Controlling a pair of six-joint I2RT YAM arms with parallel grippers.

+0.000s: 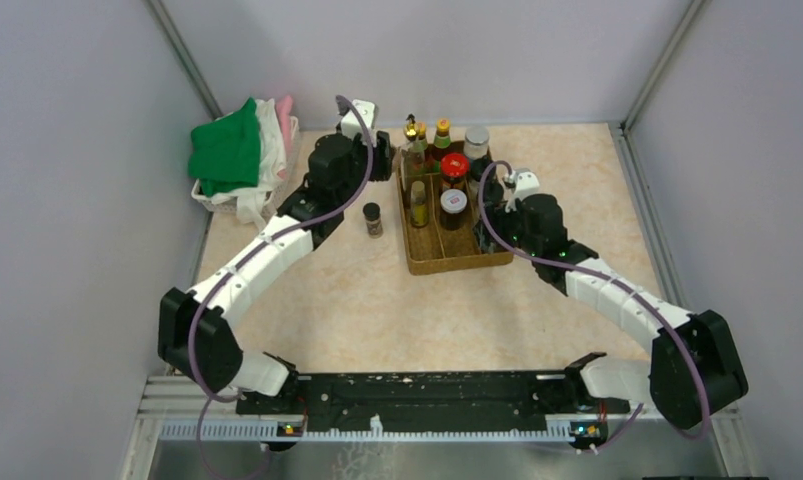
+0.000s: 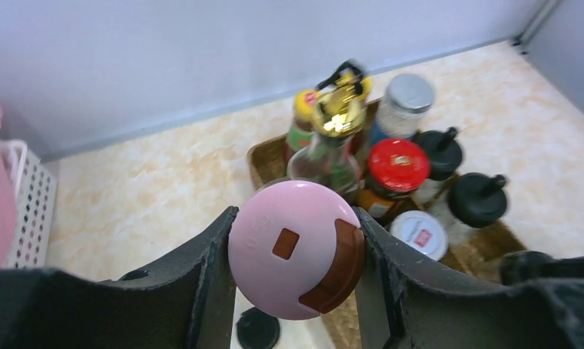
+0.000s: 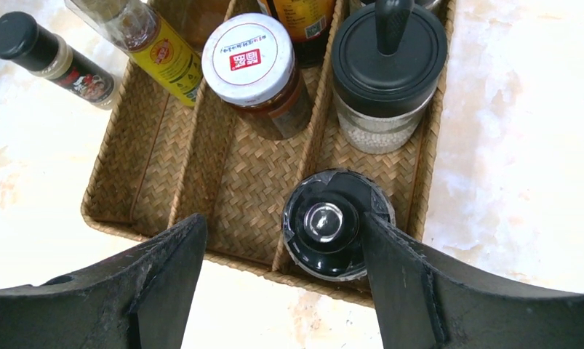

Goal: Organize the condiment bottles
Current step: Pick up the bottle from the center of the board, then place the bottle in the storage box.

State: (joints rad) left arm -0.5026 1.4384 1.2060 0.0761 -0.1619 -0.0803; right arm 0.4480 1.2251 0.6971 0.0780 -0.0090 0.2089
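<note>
My left gripper (image 2: 296,256) is shut on a pink-capped bottle (image 2: 292,243), held above the table by the left edge of the woven tray (image 2: 262,158). Beyond it stand a gold-topped bottle (image 2: 340,109), a red-capped jar (image 2: 398,163), a silver-capped jar (image 2: 409,93) and a white-lidded jar (image 2: 418,233). My right gripper (image 3: 281,280) hangs open over the tray's near edge (image 3: 201,240). A black-topped jar (image 3: 331,222) in the right compartment sits against the right finger's inner face. One small black-capped bottle (image 1: 374,218) stands on the table left of the tray (image 1: 457,258).
A white basket (image 1: 239,200) of green, white and pink cloths sits at the back left, close behind the left arm. Grey walls close in the table on three sides. Bare woven floor shows in the near half of the tray's compartments (image 3: 249,171).
</note>
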